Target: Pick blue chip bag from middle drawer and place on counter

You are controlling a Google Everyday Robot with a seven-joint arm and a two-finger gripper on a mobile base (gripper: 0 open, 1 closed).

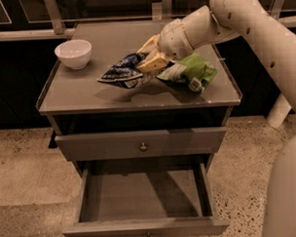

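A speckled stone floor (pixel 23 164) and a dark wall of glass panels surround a grey cabinet whose flat matte-grey counter (pixel 79 93) fills the upper middle of the view. At the counter's left edge stands a small round white bowl (pixel 73 53), well apart from everything else. The white, rounded robot arm (pixel 251 19) reaches in from the upper right, and its gripper (pixel 145 62), with tan fingers (pixel 153 64), sits over the middle of the counter, clenched on the right end of the blue chip bag (pixel 121 73), a crumpled dark-blue foil packet with white markings. The bag stretches leftward from the gripper, low over the surface with its shadow just beneath; whether its lower edge touches the counter cannot be told. Just to the right of the gripper, a larger bright green snack bag (pixel 191 72) lies on the counter near the right rim. Below, the upper grey drawer (pixel 100 144) is closed, with a small round metal knob (pixel 143 146) at its centre. The middle drawer (pixel 146 193) beneath it is pulled well out toward the camera, showing its grey floor.
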